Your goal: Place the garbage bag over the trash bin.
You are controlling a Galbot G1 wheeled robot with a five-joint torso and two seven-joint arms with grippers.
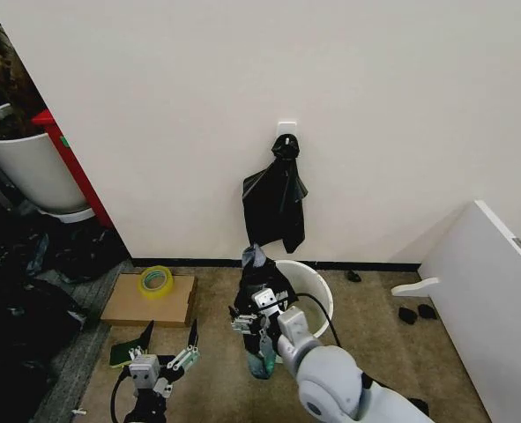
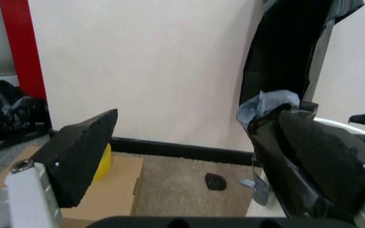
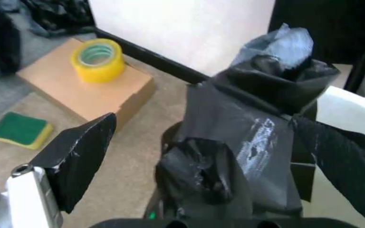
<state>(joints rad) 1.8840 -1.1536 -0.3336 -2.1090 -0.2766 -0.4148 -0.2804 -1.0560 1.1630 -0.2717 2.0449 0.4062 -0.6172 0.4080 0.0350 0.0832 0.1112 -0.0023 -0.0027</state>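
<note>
Low in the centre of the head view you have the round, tapered off-white plastic trash bin (image 1: 317, 295) on the brown carpet (image 1: 375, 352), against the wall. Bunched at its left rim is the thin, glossy, crinkled black garbage bag (image 1: 262, 286), with your right hand (image 1: 253, 324) open around the bundle. It looks light, limp and slippery; I'd grip a gathered fold near the mouth, not a single layer. Your left hand (image 1: 165, 351), lower left, has its fingers apart, empty.
</note>
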